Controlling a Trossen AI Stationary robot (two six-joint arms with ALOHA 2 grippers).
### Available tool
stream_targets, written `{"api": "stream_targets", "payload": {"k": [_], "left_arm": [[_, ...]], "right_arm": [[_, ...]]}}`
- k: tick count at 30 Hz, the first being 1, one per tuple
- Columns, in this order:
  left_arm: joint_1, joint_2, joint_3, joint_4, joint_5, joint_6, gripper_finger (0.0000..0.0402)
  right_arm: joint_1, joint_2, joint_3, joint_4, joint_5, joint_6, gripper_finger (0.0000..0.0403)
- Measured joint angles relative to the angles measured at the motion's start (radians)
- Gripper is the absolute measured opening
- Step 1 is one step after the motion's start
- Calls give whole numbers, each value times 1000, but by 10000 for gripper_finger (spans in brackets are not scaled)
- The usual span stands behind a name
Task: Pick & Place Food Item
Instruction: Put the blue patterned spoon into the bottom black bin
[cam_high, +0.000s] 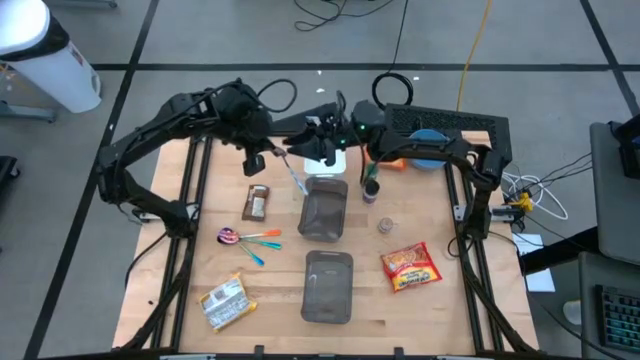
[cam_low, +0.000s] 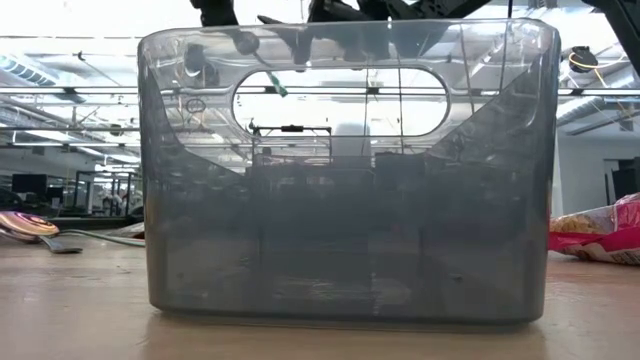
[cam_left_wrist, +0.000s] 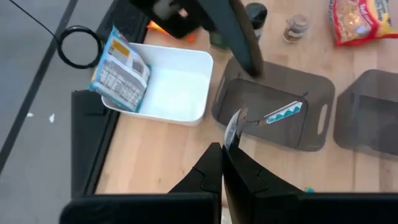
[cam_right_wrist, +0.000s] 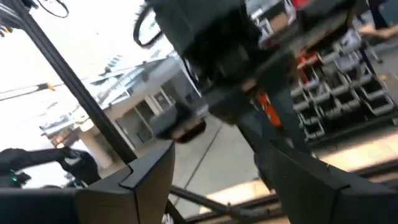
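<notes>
A blue-and-white food packet (cam_left_wrist: 119, 70) lies tilted over a corner rim of the white tray (cam_left_wrist: 180, 93) at the table's far middle. My right gripper (cam_high: 316, 135) hovers open above that tray, with nothing between its fingers (cam_right_wrist: 146, 177). My left gripper (cam_left_wrist: 222, 152) is shut on a thin utensil (cam_high: 297, 180) with a silver end and a white, teal-patterned handle. It is beside the tray, over the far grey bin (cam_high: 324, 212). My left gripper pinches the utensil's silver end (cam_left_wrist: 231, 129) between its two fingertips, coming slanting down from the table's left. The patterned handle (cam_left_wrist: 283, 113) sticks out beyond the fingers over the far grey bin. The utensil is lifted clear of bin and table.
A second grey bin (cam_high: 328, 285) stands nearer and fills the low view (cam_low: 345, 180). On the table lie a chocolate bar (cam_high: 257, 202), coloured utensils (cam_high: 248, 238), a pale packet (cam_high: 225, 303), a red snack bag (cam_high: 410, 267) and two small jars (cam_high: 372, 188).
</notes>
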Motion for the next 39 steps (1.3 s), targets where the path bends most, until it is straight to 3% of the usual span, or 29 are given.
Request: {"api": "stream_targets", "payload": {"k": [5, 10, 28, 39], "left_arm": [[1, 1, 0, -5, -9, -7, 6], [1, 1, 0, -6, -10, -7, 5], [3, 1, 0, 7, -29, 7, 5], [3, 1, -1, 13, -29, 0, 7]], "right_arm": [[-20, 0, 0, -91, 5, -29, 236], [-20, 0, 0, -241, 78, -136, 228], [45, 0, 0, -380, 104, -205, 225], [50, 0, 0, -444, 105, -212, 174]]}}
